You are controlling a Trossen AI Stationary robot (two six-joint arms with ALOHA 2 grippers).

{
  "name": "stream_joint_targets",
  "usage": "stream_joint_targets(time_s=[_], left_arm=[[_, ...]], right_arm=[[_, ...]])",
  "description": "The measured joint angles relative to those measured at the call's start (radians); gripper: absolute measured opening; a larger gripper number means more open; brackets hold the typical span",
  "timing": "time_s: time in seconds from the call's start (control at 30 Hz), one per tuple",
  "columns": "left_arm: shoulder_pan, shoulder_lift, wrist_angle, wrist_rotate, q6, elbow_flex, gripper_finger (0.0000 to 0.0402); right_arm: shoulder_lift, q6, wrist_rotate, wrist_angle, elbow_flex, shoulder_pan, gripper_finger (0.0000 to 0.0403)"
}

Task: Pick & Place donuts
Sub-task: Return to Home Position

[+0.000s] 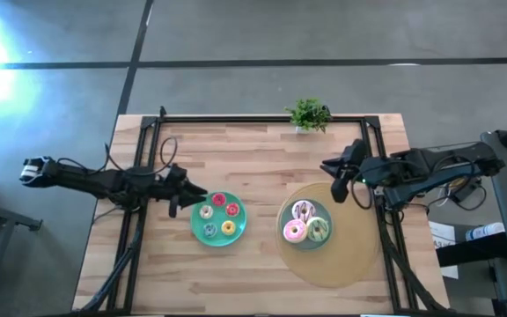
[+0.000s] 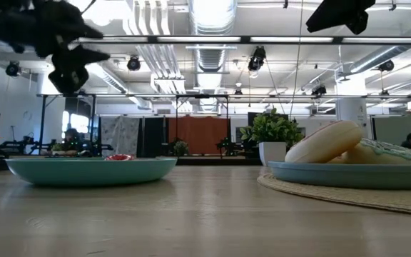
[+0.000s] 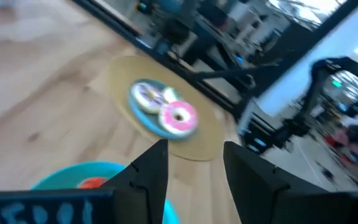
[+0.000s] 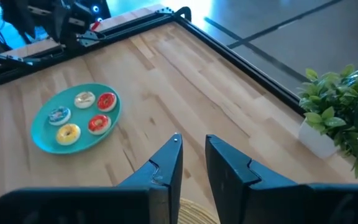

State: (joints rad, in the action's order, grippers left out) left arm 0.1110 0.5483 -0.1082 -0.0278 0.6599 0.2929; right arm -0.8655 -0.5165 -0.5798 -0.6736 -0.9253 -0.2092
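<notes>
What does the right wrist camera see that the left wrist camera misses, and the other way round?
Only the right wrist view shows the potted plant and all five small donuts on the teal plate. Only the left wrist view shows the big frosted donuts on a second plate, on a round mat. Both show the wooden table and some of the teal plate; the right gripper hangs nearly closed and the left gripper open above the table.

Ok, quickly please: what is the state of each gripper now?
Left gripper: open, holding nothing, beside the round teal plate of small donuts.
Right gripper: nearly closed, holding nothing, above the light wooden table.
</notes>
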Motion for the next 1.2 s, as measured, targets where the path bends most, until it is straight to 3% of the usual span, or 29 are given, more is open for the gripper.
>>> stream_joint_targets(time_s=[0.13,0.33,0.57,0.9,1.2], left_arm=[[-0.019,-0.107,0.012,-0.012,0.039,-0.089,0.0129],[-0.033,-0.238,-0.004,0.092,0.078,-0.205,0.0129],[-0.034,-0.347,-0.038,0.072,0.033,-0.283,0.0129],[-0.035,-0.365,0.074,-0.097,-0.021,-0.284,0.0129],[-0.035,-0.362,0.072,-0.105,-0.020,-0.284,0.0129]], right_arm=[[-0.019,0.010,0.000,-0.002,0.000,0.000,0.0066],[-0.036,0.085,-0.048,-0.002,0.000,0.000,0.0075],[-0.033,0.079,-0.078,-0.002,0.000,0.000,0.0083],[-0.033,0.079,-0.078,-0.001,0.000,0.000,0.0073],[-0.033,0.079,-0.075,-0.001,0.000,0.000,0.0072]])
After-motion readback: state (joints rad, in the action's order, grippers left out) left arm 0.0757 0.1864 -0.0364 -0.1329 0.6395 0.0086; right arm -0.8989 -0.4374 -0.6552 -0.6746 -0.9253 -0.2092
